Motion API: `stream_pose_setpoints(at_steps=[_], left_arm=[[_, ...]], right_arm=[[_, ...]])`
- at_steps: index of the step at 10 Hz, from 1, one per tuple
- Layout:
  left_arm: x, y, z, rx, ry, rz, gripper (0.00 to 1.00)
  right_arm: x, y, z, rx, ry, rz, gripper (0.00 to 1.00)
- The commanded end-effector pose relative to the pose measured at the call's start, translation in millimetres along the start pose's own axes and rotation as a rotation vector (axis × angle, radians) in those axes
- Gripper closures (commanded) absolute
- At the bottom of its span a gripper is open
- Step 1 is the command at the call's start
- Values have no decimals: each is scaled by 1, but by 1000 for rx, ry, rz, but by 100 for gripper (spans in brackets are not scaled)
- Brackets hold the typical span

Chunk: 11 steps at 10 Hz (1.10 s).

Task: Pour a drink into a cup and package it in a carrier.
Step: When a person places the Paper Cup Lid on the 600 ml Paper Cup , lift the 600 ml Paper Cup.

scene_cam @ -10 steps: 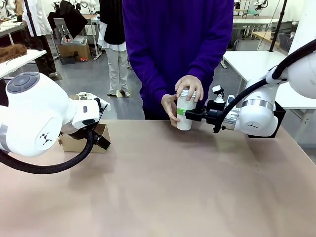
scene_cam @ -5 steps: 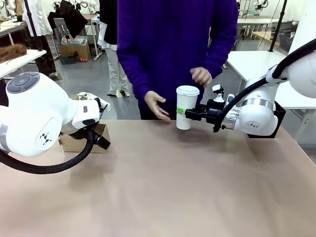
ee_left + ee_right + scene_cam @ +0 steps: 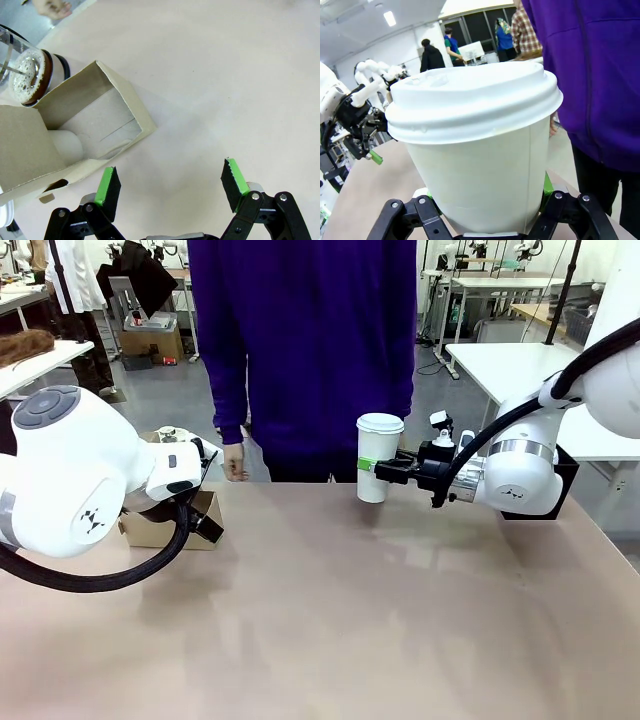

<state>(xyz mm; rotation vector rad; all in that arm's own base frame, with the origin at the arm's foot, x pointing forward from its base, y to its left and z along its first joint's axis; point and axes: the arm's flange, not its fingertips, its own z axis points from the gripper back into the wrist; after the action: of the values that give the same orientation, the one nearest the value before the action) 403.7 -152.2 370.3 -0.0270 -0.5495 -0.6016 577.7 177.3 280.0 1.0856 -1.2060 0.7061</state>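
Table [image 3: 330, 620] first, with a person [image 3: 300, 340] in purple at its far edge. On my left, the carrier [image 3: 95, 125] lies just beside one pad of the left gripper [image 3: 170, 182], outside its wide-spread fingers. The drink [image 3: 31, 80] stands right behind the carrier. The right gripper [image 3: 372, 468] clamps the lidded white cup [image 3: 378, 445] upright, around the middle of its body.
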Motion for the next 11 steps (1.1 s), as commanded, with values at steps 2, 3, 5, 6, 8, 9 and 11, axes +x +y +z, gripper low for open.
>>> stream_pose_setpoints(at_steps=[2, 3, 5, 6, 8, 9, 11], left_arm=[[0, 0, 0, -2, -1, 1, 0], [0, 0, 0, -2, -1, 1, 0], [0, 0, 0, -2, -1, 1, 0], [0, 0, 0, -2, -1, 1, 0], [0, 0, 0, -2, -1, 1, 0], [0, 0, 0, -2, -1, 1, 0], [0, 0, 0, -2, -1, 1, 0]], right_arm=[[5, 2, -2, -5, -1, 5, 20], [5, 2, -2, -5, -1, 5, 20], [5, 2, -2, -5, -1, 5, 20], [5, 2, -2, -5, -1, 5, 20], [0, 0, 0, 0, 0, 0, 20], [20, 1, 2, 2, 12, 4, 20], [63, 8, 24, 60, -22, 11, 20]])
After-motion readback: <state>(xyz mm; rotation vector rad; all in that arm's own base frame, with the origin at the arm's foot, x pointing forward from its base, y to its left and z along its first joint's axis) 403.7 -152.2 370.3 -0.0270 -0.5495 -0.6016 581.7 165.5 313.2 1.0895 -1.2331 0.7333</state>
